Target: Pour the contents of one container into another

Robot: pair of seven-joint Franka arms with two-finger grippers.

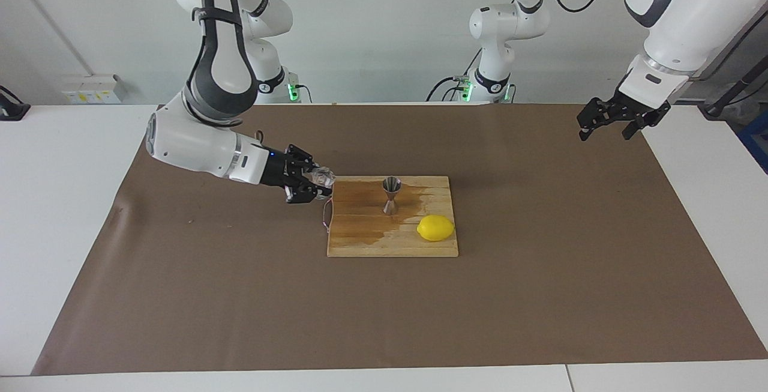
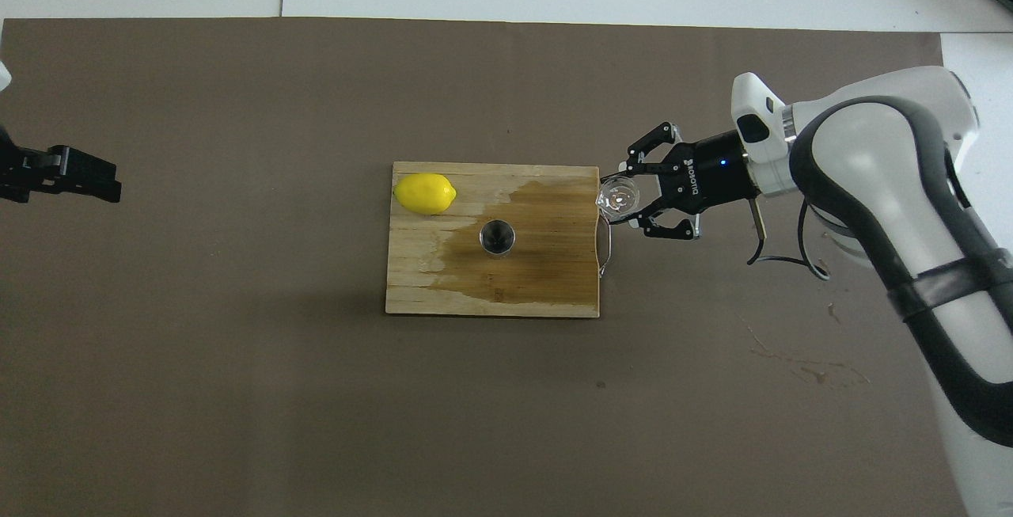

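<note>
A tiny clear glass cup (image 1: 323,176) (image 2: 618,197) hangs in the air at the edge of the wooden board (image 1: 360,237) (image 2: 443,295), over its wire handle. My right gripper (image 1: 317,183) (image 2: 623,199) slants downward and is shut on the cup from the side. The steel hourglass jigger (image 1: 391,195) (image 2: 497,237) stands upright mid-board, a short way from the cup. My left gripper (image 1: 606,132) (image 2: 93,184) waits open and empty, raised over the left arm's end of the table.
A yellow lemon (image 1: 435,227) (image 2: 425,193) lies on the board's corner farthest from the robots, toward the left arm's end. A dark wet patch spreads over the board around the jigger. Brown paper (image 1: 540,296) covers the table.
</note>
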